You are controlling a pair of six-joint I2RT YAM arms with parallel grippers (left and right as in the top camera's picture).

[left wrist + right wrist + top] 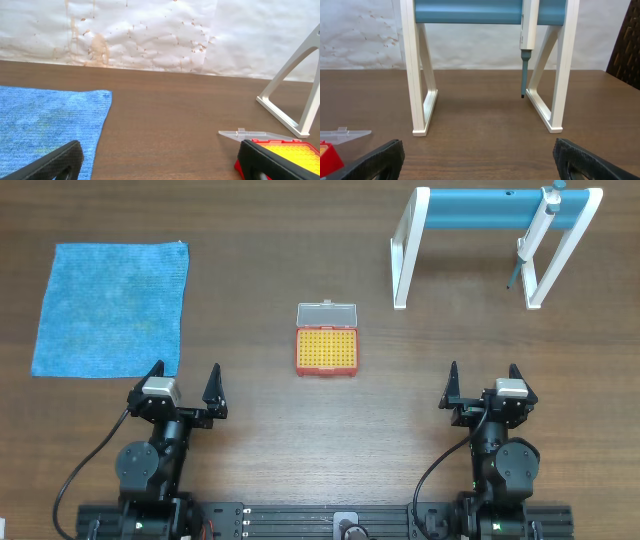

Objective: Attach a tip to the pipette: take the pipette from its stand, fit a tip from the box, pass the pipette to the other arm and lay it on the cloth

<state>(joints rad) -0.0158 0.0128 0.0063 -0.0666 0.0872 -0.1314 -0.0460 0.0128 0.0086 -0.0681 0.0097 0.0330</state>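
Hanging from the stand [480, 210], a blue horizontal bar carried between two white triangular leg frames, the slim white pipette [533, 235] with a teal lower shaft sits close to the right-hand frame, its narrow end pointing down and bare. The right wrist view shows the pipette [526, 35] just beside that frame's slanted strut, under the bar of the stand [465, 11]. The stand occupies the far right of the brown wooden desk [300, 450].

Near the middle of the desk lies the small red tip box [326, 352], packed with yellow tips, its clear lid folded back flat on the far side. A square blue microfibre cloth [110, 310] lies flat at the far left, well apart from the tip box [300, 150]. It is the cloth [45, 120] that lies nearest the left arm.

The left hand [186, 370] is held well above the desk near its base, by the near right corner of the cloth, fingers spread wide and holding nothing [160, 150]. The right hand [483, 370] sits likewise at the near right, facing the stand, fingers wide apart and empty [477, 150].
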